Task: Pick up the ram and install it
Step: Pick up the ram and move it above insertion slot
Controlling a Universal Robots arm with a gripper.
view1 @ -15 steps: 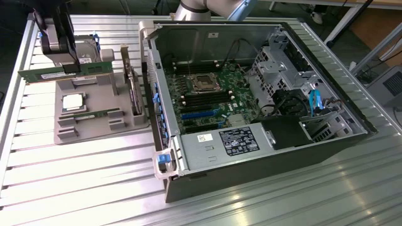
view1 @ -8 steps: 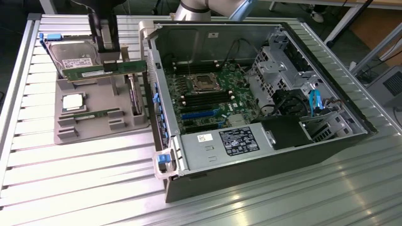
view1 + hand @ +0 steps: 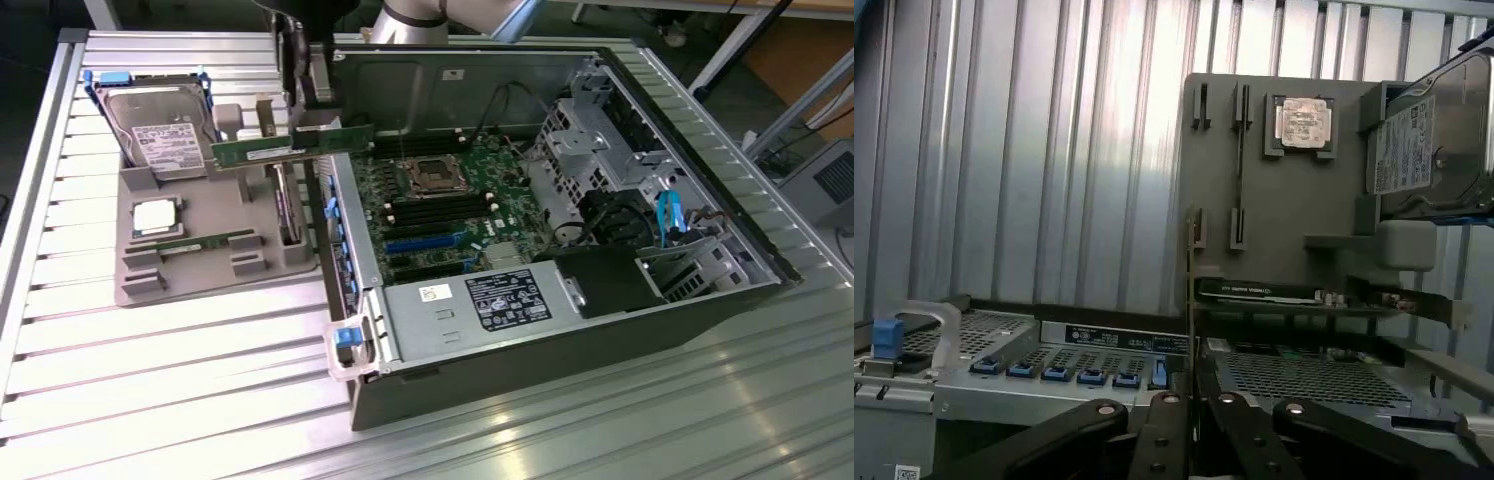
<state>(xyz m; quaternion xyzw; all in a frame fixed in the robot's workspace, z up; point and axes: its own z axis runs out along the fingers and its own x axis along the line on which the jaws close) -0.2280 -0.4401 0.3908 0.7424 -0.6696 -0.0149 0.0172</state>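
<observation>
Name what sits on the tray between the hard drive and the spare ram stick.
The square silver processor chip, in its recess; the exterior and wrist views both show it.

The table (image 3: 160,400) under the case (image 3: 534,350) is ribbed bare metal, glossy and streaked with glare. The case is dark and matt outside and dull grey sheet metal inside, with a satin-metal power supply (image 3: 467,300) bearing paper labels and glossy blue plastic clips (image 3: 350,338) along its edge. Beside the case the tray (image 3: 187,285) is matt grey plastic, the drive (image 3: 167,135) polished metal with a paper label, the processor (image 3: 156,215) silvery metal, and the ram (image 3: 267,150) at the case's rim smooth green circuit board.
</observation>
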